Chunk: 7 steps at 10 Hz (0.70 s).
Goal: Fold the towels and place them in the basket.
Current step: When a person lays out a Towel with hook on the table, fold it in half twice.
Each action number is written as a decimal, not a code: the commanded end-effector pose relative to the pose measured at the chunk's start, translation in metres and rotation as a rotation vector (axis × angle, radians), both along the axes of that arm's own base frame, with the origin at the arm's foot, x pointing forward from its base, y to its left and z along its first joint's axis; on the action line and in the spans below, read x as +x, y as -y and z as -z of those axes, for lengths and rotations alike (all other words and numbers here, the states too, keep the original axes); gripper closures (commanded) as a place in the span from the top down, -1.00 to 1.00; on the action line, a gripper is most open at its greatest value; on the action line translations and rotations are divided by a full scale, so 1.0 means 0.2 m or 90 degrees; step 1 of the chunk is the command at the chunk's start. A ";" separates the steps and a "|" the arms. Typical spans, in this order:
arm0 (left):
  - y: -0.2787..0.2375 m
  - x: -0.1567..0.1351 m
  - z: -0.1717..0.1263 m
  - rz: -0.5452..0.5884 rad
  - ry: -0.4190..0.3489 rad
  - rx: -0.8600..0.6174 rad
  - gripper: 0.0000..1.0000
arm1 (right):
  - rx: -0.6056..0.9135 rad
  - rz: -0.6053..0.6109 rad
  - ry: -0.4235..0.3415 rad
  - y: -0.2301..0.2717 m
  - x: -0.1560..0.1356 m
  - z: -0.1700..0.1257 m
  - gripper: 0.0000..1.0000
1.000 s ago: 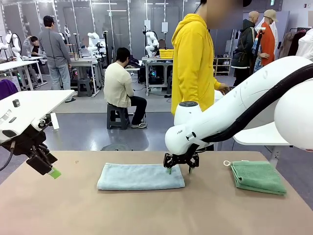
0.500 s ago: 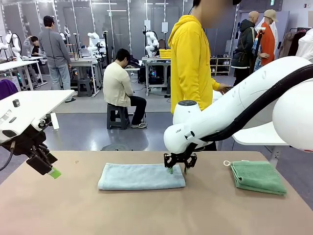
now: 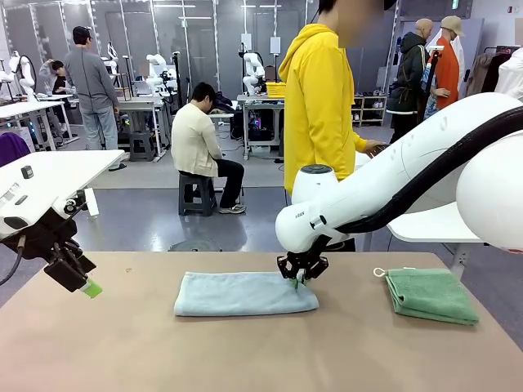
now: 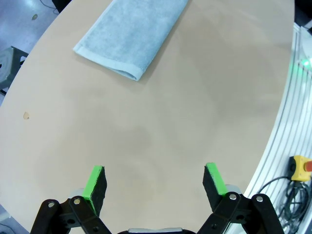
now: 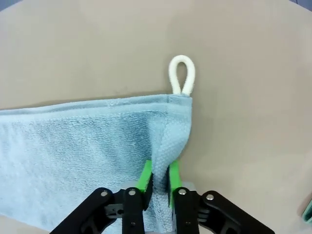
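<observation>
Right wrist view showed the right gripper (image 5: 158, 181) pinched nearly shut on the short end of the blue towel (image 5: 83, 146) — its green pads had gathered a ridge of terry between them, just below the corner where a small white loop (image 5: 182, 74) lay flat on the table (image 5: 243, 58). Taking the cloth by that end made sense as a judgement: an edge held there can be carried over the rest for another fold. From the front, the same gripper (image 3: 301, 280) sat on the right end of the blue towel (image 3: 245, 294), which lay as a long folded strip across the middle of the table (image 3: 261, 359), its length running left to right.

The green towel (image 3: 431, 295) rested already folded near the right edge, well apart from the blue one, with its own loop poking out at the far left corner; it looked parked there until the blue one was done.

The left gripper (image 3: 82, 282) hung above the table's left side, clear of everything. Its wrist view showed the jaws spread wide with nothing between them (image 4: 153, 180), and the blue towel's near end (image 4: 131, 39) well ahead — probably waiting out of the way while the other arm worked.

A person in a yellow hoodie (image 3: 320, 106) stood at the far side of the table.
</observation>
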<state>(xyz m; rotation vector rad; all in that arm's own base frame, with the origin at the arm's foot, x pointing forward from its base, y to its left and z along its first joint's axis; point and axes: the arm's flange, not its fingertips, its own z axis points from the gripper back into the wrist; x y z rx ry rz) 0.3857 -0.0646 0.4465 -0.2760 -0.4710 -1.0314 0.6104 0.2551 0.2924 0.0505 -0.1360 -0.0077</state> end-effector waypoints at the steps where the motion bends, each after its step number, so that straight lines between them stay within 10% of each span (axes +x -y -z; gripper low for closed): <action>1: 0.02 0.00 0.00 -0.009 -0.007 0.003 1.00 | 0.004 0.013 -0.012 0.00 -0.01 0.07 -1.00; 7: 0.02 0.00 0.00 -0.009 -0.007 0.003 1.00 | 0.003 0.007 -0.012 0.06 -0.07 -0.07 -1.00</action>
